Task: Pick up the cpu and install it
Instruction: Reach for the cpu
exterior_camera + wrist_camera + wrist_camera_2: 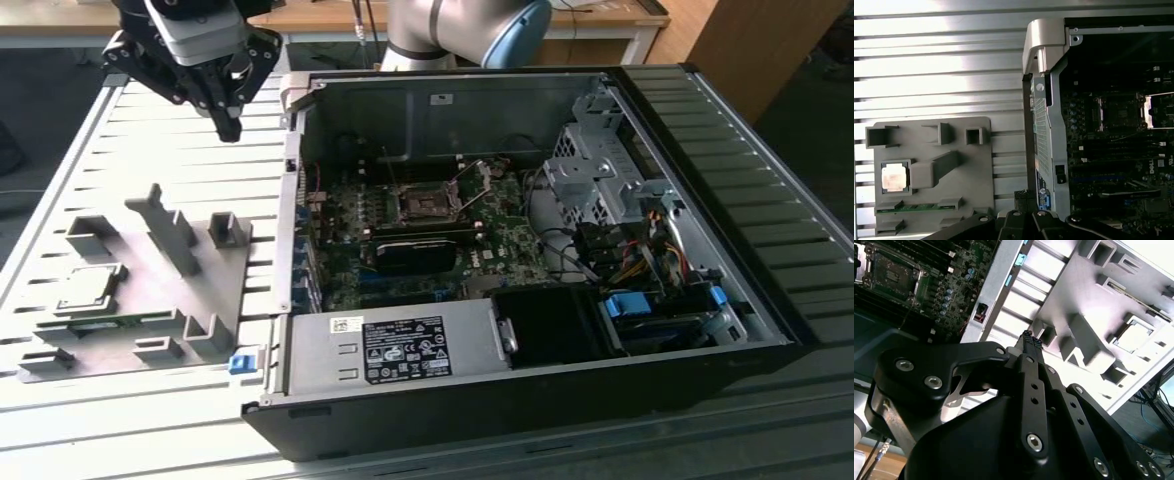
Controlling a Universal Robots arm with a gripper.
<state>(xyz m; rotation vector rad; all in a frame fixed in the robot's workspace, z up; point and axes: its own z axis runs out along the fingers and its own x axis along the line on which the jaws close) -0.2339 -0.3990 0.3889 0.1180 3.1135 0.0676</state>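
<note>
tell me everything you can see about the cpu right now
The cpu is a small flat square chip with a glaring silvery metal top and thin darker rim. It lies flat, face up, in a square recess of the grey fixture plate, beside a raised grey block, on the slatted table outside the computer case. Only the plate touches it; the gripper hangs well apart.

Tall grey plastic blocks [171, 235] crowd the flat grey fixture plate [134, 315]; the slatted metal table's [187, 160] far edge, beside the black computer case [534, 420], lies open.
</note>
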